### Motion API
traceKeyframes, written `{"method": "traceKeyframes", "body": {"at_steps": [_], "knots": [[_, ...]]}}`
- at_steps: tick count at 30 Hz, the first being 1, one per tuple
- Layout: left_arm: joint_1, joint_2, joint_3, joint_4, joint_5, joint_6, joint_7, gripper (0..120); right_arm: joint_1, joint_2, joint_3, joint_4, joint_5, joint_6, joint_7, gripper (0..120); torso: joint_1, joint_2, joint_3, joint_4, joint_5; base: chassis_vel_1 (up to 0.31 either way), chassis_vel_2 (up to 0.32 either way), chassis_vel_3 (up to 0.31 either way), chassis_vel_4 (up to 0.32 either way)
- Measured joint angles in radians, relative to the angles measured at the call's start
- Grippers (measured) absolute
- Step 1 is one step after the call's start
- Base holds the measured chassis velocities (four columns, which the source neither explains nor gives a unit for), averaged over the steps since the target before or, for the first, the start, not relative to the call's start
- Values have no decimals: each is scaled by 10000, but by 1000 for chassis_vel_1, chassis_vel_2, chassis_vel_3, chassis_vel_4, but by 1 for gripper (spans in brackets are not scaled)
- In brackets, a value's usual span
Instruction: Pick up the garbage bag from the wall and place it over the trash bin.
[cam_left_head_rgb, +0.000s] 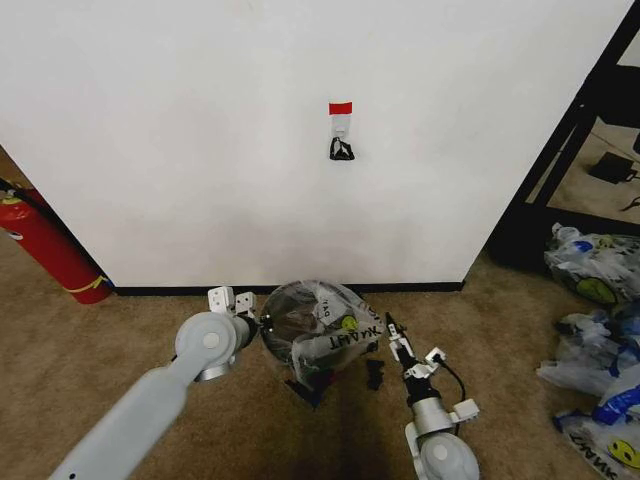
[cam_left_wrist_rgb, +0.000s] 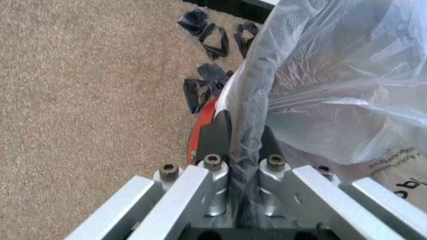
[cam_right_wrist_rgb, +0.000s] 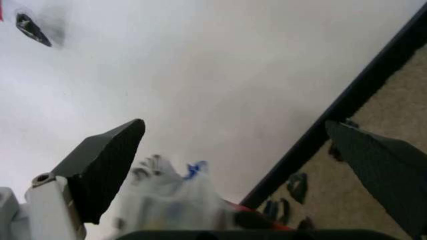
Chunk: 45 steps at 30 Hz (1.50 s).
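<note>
- the left gripper (cam_left_head_rgb: 232, 302) reaches in from the left, clenched on the garbage bag (cam_left_head_rgb: 322, 335) at the trash bin (cam_left_head_rgb: 312, 390) rim.
- the bag drapes over the bin by the wall (cam_left_head_rgb: 200, 140), opening upward, black lettering reading "THANK".
- the right gripper (cam_left_head_rgb: 393, 335) points toward the wall, fingers spread, grasping nothing.

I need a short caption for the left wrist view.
Left gripper shut on the garbage bag at the trash bin rim.
</note>
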Motion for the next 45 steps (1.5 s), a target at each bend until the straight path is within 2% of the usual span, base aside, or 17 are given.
{"method": "traceKeyframes", "body": {"at_steps": [5,8,12,15,17,23,25,26,32,33,37,39,45], "knots": [[-55,116,-39,-148,-153,40,-73,0,-228,-81,194,54,501,-244,-248,100,0,0,0,2,0,0,0,0,0],[-92,201,-52,-224,-258,87,-91,0,-511,-168,238,126,251,-555,-937,99,0,1,-1,1,0,0,0,0,0],[-176,351,33,-241,-285,148,-89,0,-642,-590,602,-444,-1557,-627,-2882,88,0,2,-1,1,2,0,0,0,0],[-212,399,211,-365,-286,256,-43,0,-375,-1119,929,-700,-2938,-384,-3814,98,0,2,-1,-1,0,0,0,0,0],[-212,396,234,-412,-286,268,-40,0,-247,-1226,1015,-726,-3373,-287,-4019,99,0,2,-2,0,0,0,0,0,0],[-184,390,394,-615,-244,375,-9,0,460,-2077,1313,-389,-6589,221,-4726,99,0,2,-1,3,0,0,0,0,0],[-183,391,408,-614,-234,383,-8,0,512,-2173,1271,-332,-6923,278,-4731,99,0,2,-1,1,0,0,0,0,0],[-183,385,443,-616,-216,404,-6,0,613,-2300,1170,-255,-7427,381,-4717,91,0,2,0,1,0,0,0,0,0],[-274,379,648,-665,-172,447,-12,0,965,-2507,836,-238,-8433,513,-4609,68,0,2,0,0,1,0,0,0,0],[-274,379,648,-665,-172,447,-12,0,965,-2507,836,-238,-8433,513,-4609,68,0,2,0,0,1,0,0,0,0],[-398,430,799,-669,-165,466,-25,0,1133,-2687,767,-353,-8593,526,-4596,50,0,1,0,1,0,0,0,0,0],[-409,427,805,-671,-165,467,-28,0,1141,-2731,753,-378,-8594,525,-4592,47,0,2,0,1,0,0,0,0,0],[-382,360,820,-793,-164,474,-74,0,1191,-3032,589,-716,-8526,530,-4544,22,0,2,0,0,1,0,0,0,0]]}}
